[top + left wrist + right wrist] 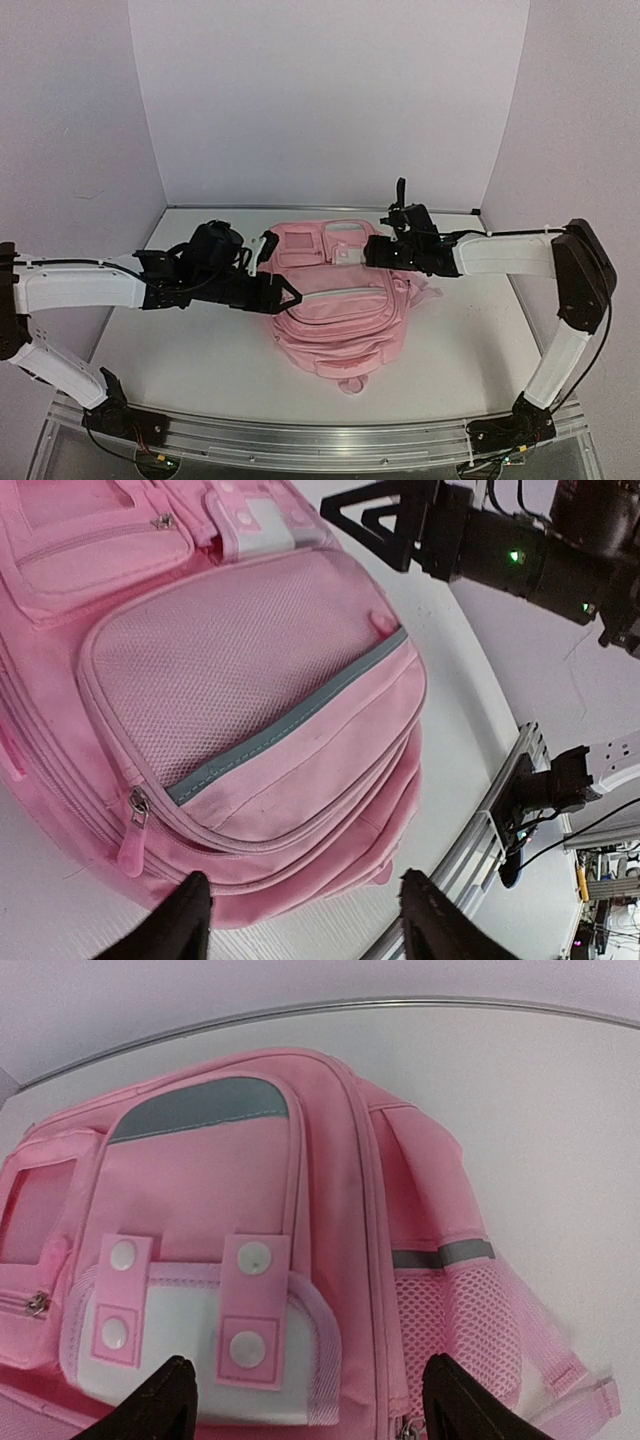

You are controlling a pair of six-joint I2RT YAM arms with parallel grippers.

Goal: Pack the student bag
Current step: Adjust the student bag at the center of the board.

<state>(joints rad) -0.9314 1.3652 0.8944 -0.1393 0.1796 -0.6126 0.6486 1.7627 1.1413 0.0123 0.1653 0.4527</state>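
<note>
The student bag [335, 315] lies flat on the white table, front side up, a soft pink backpack with grey strips and its front pockets zipped shut. My left gripper [275, 270] hovers at its left edge with the fingers spread. In the left wrist view that gripper [305, 922] is open over the bag [260, 680], by the lower seam, holding nothing. My right gripper [375, 250] is at the bag's far right corner. In the right wrist view it [310, 1405] is open above the bag [330, 1150], straddling the white snap pocket [190, 1345] and mesh side pocket [450, 1310].
White walls enclose the table [180, 350] at the back and both sides. An aluminium rail [320, 440] with the arm bases runs along the near edge. The right arm's gripper [385, 520] reaches into the left wrist view above the bag.
</note>
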